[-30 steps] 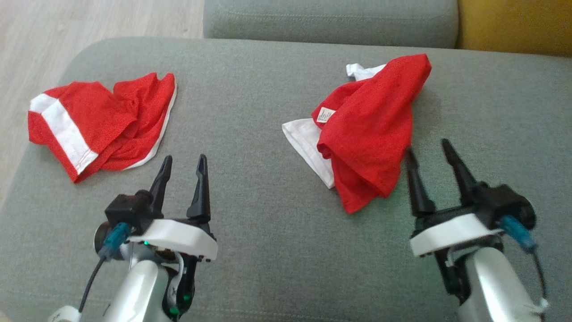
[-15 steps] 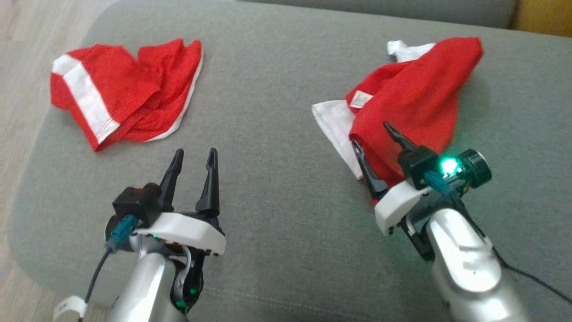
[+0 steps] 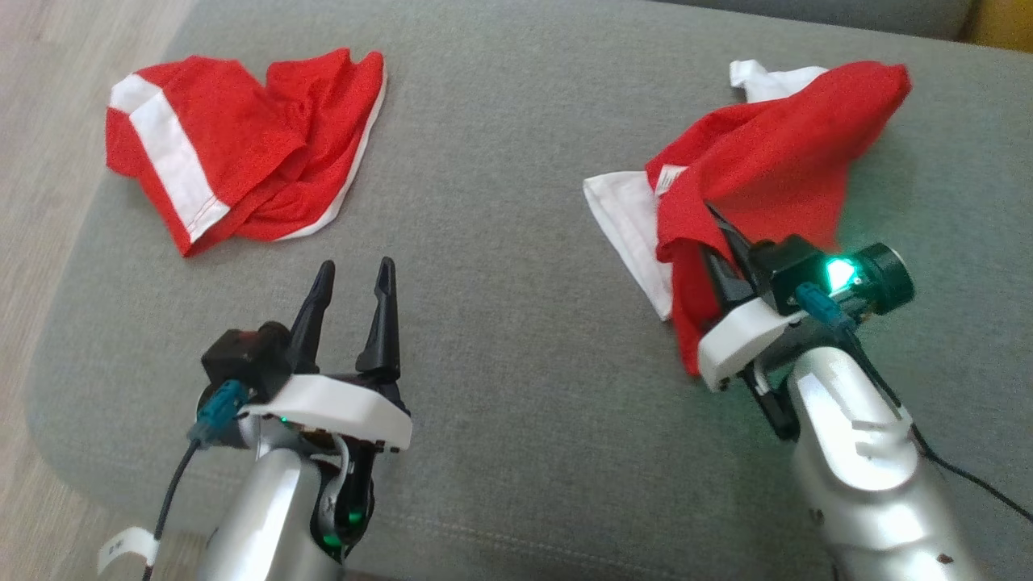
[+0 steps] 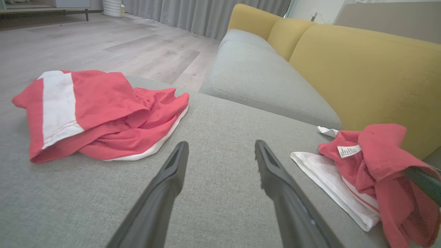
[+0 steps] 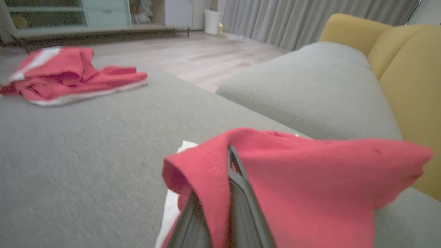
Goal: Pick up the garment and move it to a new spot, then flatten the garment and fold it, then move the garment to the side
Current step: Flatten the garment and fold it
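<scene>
A crumpled red garment (image 3: pixel 775 153) with white parts and a small label lies on the right of the grey cushion (image 3: pixel 500 242). My right gripper (image 3: pixel 721 242) is shut on its near red edge, and the cloth drapes over the fingers. In the right wrist view the red hem (image 5: pixel 310 165) wraps the shut fingertips of my right gripper (image 5: pixel 230 155). My left gripper (image 3: pixel 356 270) stands open above bare cushion, well left of the garment, with nothing between its fingers. In the left wrist view my left gripper (image 4: pixel 220 148) points between both cloths, with the garment (image 4: pixel 379 155) at the right.
A second red garment with a white stripe (image 3: pixel 234 145) lies bunched at the cushion's far left, near the edge over the wooden floor (image 3: pixel 32 97). Behind are another grey seat cushion (image 4: pixel 262 79) and yellow backrests (image 4: pixel 361 69).
My right gripper went left and down onto the garment's near edge and shut on it, raising a fold of cloth. The head camera shifted, and the left gripper stayed open in place.
</scene>
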Tool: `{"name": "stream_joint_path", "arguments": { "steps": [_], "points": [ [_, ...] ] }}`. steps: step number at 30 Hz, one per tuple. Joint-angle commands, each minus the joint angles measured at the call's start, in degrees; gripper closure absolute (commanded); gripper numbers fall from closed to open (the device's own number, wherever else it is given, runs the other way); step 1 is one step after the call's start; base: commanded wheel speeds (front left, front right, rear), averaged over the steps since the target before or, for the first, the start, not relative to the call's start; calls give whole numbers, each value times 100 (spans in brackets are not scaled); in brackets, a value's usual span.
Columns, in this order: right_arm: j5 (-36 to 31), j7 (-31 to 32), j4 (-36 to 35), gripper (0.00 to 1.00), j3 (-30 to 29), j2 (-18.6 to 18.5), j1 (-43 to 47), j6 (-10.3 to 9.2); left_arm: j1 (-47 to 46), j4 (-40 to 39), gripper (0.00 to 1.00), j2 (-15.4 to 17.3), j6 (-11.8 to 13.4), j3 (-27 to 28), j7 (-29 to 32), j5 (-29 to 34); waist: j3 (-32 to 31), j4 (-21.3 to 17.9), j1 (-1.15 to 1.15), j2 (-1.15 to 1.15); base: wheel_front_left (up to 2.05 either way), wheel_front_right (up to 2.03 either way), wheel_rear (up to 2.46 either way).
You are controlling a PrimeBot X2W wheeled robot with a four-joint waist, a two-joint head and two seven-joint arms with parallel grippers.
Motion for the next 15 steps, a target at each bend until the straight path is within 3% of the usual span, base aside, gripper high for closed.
{"name": "stream_joint_path", "arguments": {
  "steps": [1, 6, 11, 15],
  "points": [
    [354, -196, -304, 100, 303, 61, -271, 12, -201, -165, 0, 27, 47, 172, -70, -36, -120, -120, 0, 0, 0, 0, 0],
    [1101, -197, -820, 100, 255, 63, -348, 12, -97, -138, 0, 26, 26, 254, -70, 19, -387, -443, 0, 0, 0, 0, 0],
    [1333, 322, -1278, 100, -637, 32, -346, 12, 27, -150, 0, 26, -5, 307, -70, 92, -582, -790, 0, 0, 0, 0, 0],
    [1399, 786, -1513, 100, -1362, -376, -372, 12, 76, -165, 0, 26, -23, 304, -70, 127, -584, -994, 0, 0, 0, 0, 0]
  ]
}}
